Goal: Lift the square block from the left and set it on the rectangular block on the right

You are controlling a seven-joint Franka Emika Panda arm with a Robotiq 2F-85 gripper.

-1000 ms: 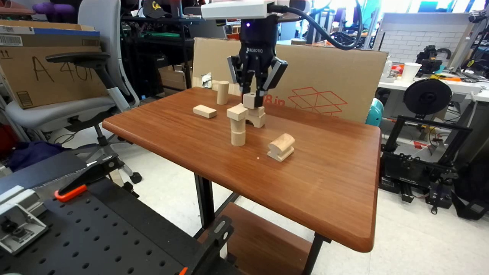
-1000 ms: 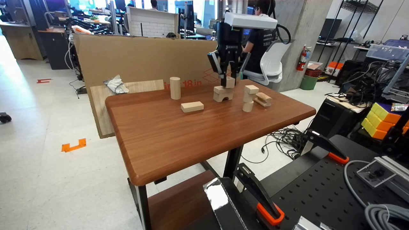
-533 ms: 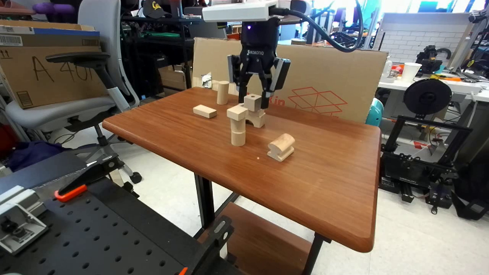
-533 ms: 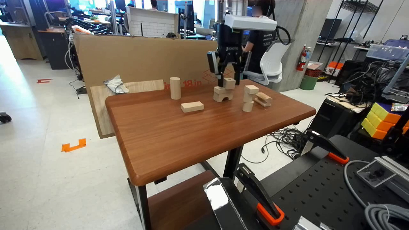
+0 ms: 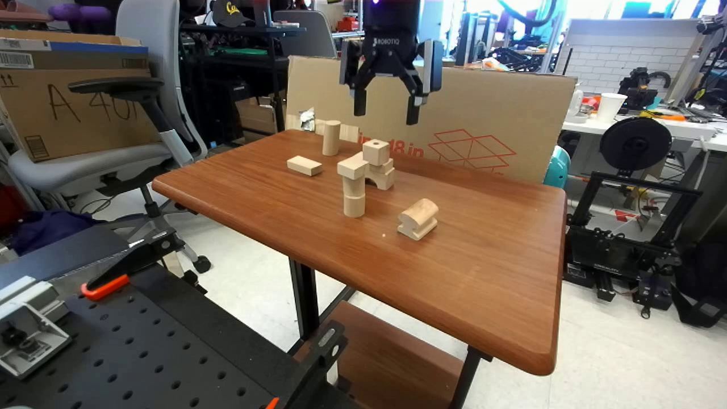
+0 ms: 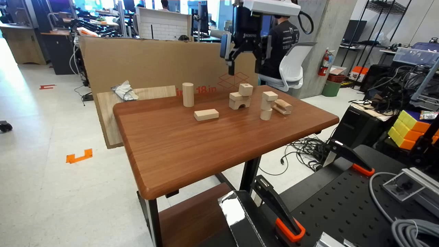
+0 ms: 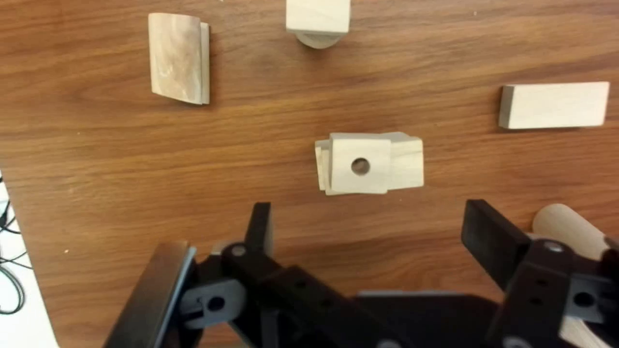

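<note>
The square block, a pale wooden cube with a hole in its top, shows in both exterior views (image 5: 376,154) (image 6: 246,90) and in the wrist view (image 7: 346,180). It rests upright on one end of the rectangular block (image 6: 235,96), a low pale slab (image 7: 407,164) whose other end stays bare. Beneath that slab is an arched wooden piece (image 6: 236,104). My gripper (image 5: 386,117) hangs above this stack, apart from it. Its jaws stand wide, with nothing between the fingers (image 7: 261,222) in the wrist view (image 7: 369,205).
Close by stands a stack of cylinders (image 5: 354,206) with a flat block (image 5: 352,166) on top. A loose slab (image 6: 206,115), a tall cylinder (image 6: 188,95) and a curved-top piece (image 5: 419,218) are also on the table (image 5: 483,272). A cardboard sheet (image 5: 488,113) rises behind.
The jaws, close around the cube a second ago, have spread and let go of it. The gripper has risen well above the stack. The cube stays on the slab.
</note>
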